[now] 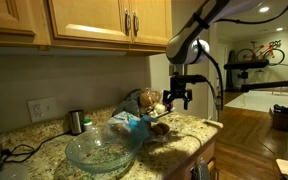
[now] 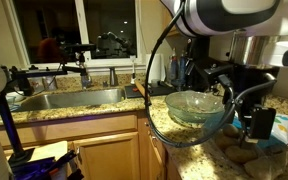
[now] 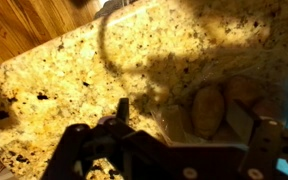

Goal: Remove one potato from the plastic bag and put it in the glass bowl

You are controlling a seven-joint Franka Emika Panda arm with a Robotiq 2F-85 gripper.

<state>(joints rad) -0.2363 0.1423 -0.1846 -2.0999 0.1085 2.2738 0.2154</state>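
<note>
My gripper (image 3: 180, 115) is open and empty, hovering just above the clear plastic bag (image 1: 136, 119) on the granite counter. In the wrist view a brown potato (image 3: 207, 108) lies between the two fingers, inside the bag. A second potato (image 3: 245, 91) sits beside it. The glass bowl (image 1: 98, 151) stands on the counter next to the bag, away from the gripper. It also shows in an exterior view (image 2: 196, 108), with the gripper (image 2: 256, 120) behind it. In an exterior view the gripper (image 1: 179, 99) hangs over the bag's end.
A metal can (image 1: 76, 121) stands by the wall with its outlet (image 1: 42, 108). Wooden cabinets (image 1: 104, 20) hang overhead. A sink (image 2: 69, 98) lies beyond the bowl. The counter edge (image 1: 199, 140) drops off near the bag.
</note>
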